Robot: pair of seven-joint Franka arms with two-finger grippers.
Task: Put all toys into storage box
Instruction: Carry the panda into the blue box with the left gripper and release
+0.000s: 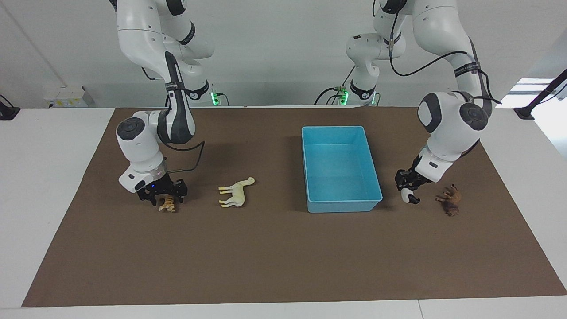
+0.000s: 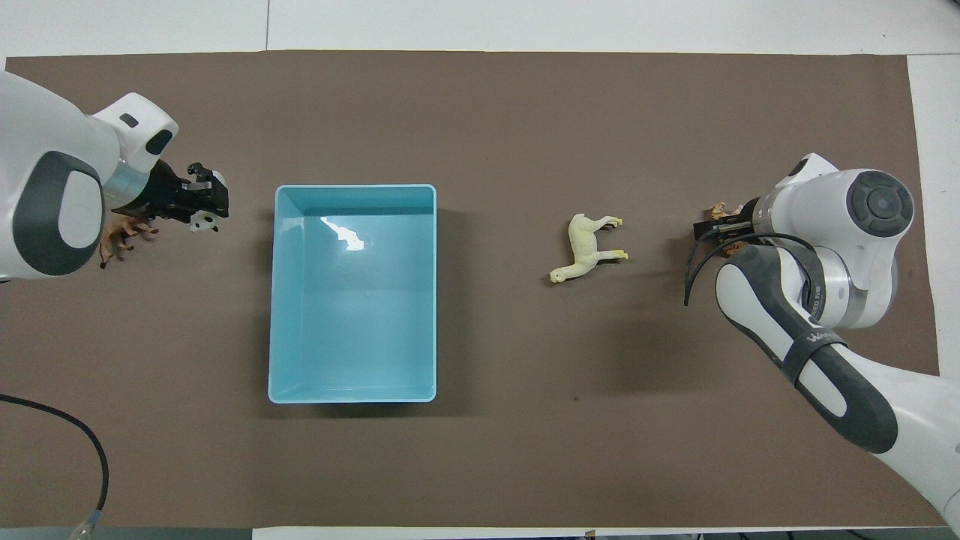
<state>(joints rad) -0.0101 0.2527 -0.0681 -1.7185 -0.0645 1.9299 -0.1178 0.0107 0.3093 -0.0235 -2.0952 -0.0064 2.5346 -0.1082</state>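
Two robot arms at a brown-covered counter [image 1: 283, 266] with an empty blue box [image 1: 310, 177] near the middle, toward the left arm's end.

Left gripper [image 1: 409, 191], raised between the box and a brown lion [image 1: 449, 200], clenched on a small black-and-white panda [image 1: 405, 195]. Right gripper [image 1: 163, 194], down at the right arm's end, set over an orange tiger [image 1: 167, 204] on the counter. Open, not clamped on it. Cream horse [image 1: 237, 193] lying on its side between the tiger and the box, untouched.

Step in hand, as judged: carrying the panda to the box.

- Raise the panda above the rim before moving sideways.
- Travel straight toward the box, away from the lion, to avoid knocking it.
- Stop over the open middle, not over a wall.
- Lower inside and let go close to the floor, so the light toy neither bounces nor tips out.
- Check the grip on the tiger before lifting; such a small figure slips easily.
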